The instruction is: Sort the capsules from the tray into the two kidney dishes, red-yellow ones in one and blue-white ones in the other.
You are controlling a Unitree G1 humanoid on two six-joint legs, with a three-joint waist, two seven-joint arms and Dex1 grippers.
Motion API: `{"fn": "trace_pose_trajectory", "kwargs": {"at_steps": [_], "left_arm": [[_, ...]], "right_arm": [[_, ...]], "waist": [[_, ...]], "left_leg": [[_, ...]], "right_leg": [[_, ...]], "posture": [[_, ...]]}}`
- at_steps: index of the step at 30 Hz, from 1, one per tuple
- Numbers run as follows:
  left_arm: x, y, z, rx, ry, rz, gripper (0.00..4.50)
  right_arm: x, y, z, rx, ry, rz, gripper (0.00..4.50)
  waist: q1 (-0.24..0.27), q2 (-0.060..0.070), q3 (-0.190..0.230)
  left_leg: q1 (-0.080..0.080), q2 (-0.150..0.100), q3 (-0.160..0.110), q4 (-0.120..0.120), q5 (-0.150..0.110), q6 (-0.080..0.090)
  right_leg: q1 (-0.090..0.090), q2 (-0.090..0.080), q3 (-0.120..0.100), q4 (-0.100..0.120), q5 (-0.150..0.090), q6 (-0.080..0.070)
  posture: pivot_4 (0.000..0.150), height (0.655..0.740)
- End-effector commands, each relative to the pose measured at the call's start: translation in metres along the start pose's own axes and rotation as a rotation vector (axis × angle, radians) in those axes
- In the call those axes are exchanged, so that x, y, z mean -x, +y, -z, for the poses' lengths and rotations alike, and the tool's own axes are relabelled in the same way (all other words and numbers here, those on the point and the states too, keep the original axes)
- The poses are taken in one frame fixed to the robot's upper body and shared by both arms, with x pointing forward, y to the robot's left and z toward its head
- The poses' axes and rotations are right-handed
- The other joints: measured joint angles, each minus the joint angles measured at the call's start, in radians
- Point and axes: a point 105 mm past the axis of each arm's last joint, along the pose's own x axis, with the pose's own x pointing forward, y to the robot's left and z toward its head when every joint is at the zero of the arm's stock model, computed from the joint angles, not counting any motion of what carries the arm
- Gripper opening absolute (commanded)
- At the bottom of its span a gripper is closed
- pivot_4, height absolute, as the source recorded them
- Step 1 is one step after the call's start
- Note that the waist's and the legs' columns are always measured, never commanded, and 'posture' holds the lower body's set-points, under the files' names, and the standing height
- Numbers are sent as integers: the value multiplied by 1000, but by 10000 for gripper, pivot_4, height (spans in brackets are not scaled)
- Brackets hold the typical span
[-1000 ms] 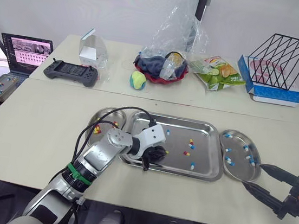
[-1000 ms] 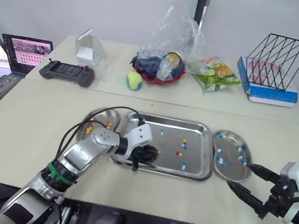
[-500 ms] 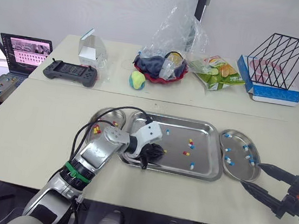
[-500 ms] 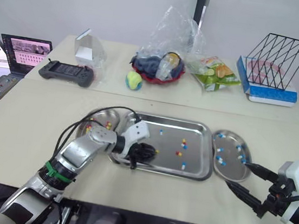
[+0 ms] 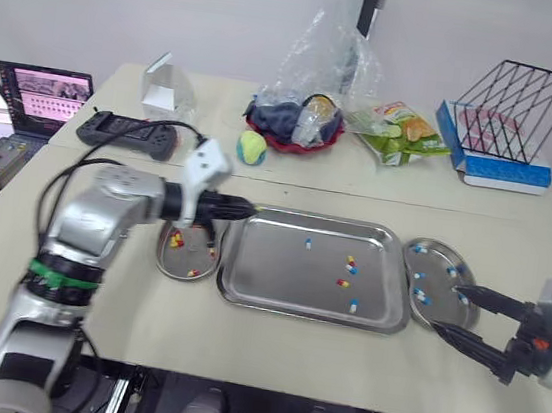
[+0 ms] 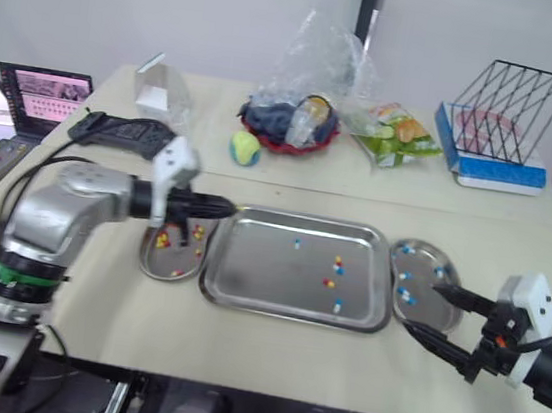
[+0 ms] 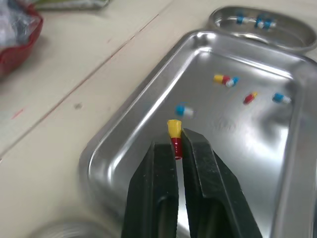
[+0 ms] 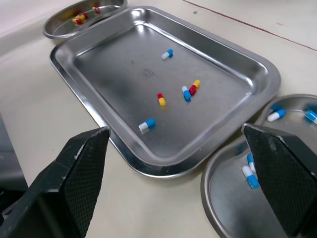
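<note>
The steel tray (image 5: 247,279) lies between two kidney dishes and holds a few loose capsules (image 5: 351,266) of both colours. The left dish (image 5: 171,261) has red-yellow capsules in it, and the right dish (image 5: 438,255) has blue-white ones. My left gripper (image 5: 248,205) hovers above the tray's far-left corner, beside the left dish. In the left wrist view its fingers (image 7: 161,168) are shut on a red-yellow capsule (image 7: 174,133). My right gripper (image 5: 445,308) is open at the near edge of the right dish, with nothing between its fingers (image 8: 81,168).
On the back table are a game controller (image 5: 124,130), a clear box (image 5: 164,92), a tennis ball (image 5: 252,146), a red bowl under a plastic bag (image 5: 296,123), a snack bag (image 5: 401,131) and a wire rack (image 5: 516,100). Black cable loops around my left arm.
My left gripper has risen out of the tray and swung left toward the left dish, carrying a red-yellow capsule. The right gripper has edged closer to the right dish.
</note>
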Motion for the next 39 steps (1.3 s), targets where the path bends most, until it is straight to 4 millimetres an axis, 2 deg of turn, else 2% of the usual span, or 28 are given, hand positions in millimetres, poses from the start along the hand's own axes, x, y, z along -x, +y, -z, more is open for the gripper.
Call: {"fn": "trace_pose_trajectory", "kwargs": {"at_steps": [1, 7, 18, 23, 29, 35, 36, 39], "left_arm": [[30, 15, 7, -17, 5, -74, 360], [37, 15, 38, 36, 48, -115, 360], [18, 0, 50, 61, 45, -56, 360], [6, -5, 68, 66, 105, -54, 360], [2, -10, 67, 75, 100, -31, 20650], [20, 6, 55, 70, 55, -79, 40562], [25, 14, 48, 78, 8, -118, 43972], [43, 32, 39, 65, -77, -222, 44561]], "right_arm": [[-8, -5, -9, 48, -17, -35, 45000], [-12, -7, -12, 60, -16, -63, 45000], [-10, -3, -10, 56, -2, -72, 45000], [-9, -1, -9, 55, -1, -69, 45000], [-11, -3, -10, 58, 1, -62, 45000], [-12, -5, -9, 61, 1, -59, 45000], [-12, -7, -9, 63, -2, -53, 45000], [-12, -14, -15, 64, -42, -23, 45000]], "waist": [[-5, 0, 0], [28, 0, 0], [25, -1, 1], [25, -1, 1], [25, -1, 1], [25, -1, 1], [25, -1, 1], [24, -1, 1]], "left_leg": [[1, 0, 0, 0, 0, 0], [-1, -2, -1, 1, 0, 0], [-1, -2, -2, 1, 0, 0], [-1, -2, -2, 1, 0, 0], [-1, -2, -2, 1, 0, 0], [-1, -2, -2, 1, 0, 0], [-1, -2, -2, 1, 0, 0], [-1, -2, -2, 1, 0, 0]], "right_leg": [[0, 0, 0, 1, 0, 0], [1, -2, 0, -1, 0, 0], [1, -2, 0, 0, 0, 0], [1, -2, 0, 0, 0, 0], [1, -2, 0, 0, 0, 0], [1, -2, 0, 0, 0, 0], [0, -2, 0, 0, 0, 0], [1, -2, 0, 0, 0, 0]], "posture": [[1500, 7391], [1500, 7391], [1500, 7391], [1500, 7391], [1500, 7391], [1500, 7391], [1500, 7391], [1500, 7391]]}}
